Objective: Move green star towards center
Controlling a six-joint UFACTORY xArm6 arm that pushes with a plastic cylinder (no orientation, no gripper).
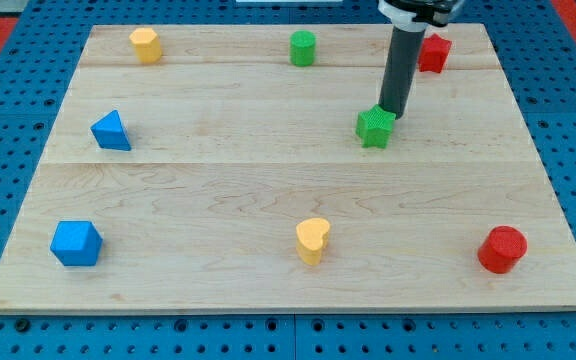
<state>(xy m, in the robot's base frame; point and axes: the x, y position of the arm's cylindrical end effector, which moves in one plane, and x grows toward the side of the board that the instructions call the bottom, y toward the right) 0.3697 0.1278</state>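
Note:
The green star (373, 128) lies on the wooden board (268, 180), right of the middle and in its upper half. My tip (393, 113) is at the star's upper right edge, touching or nearly touching it. The dark rod rises from there to the view's top.
A green cylinder (303, 47) and a yellow block (146, 44) stand near the view's top edge. A red block (433, 52) sits behind the rod. A blue triangle (111, 131) and a blue block (75, 243) are at the left. A yellow heart (312, 240) and a red cylinder (501, 249) are near the bottom.

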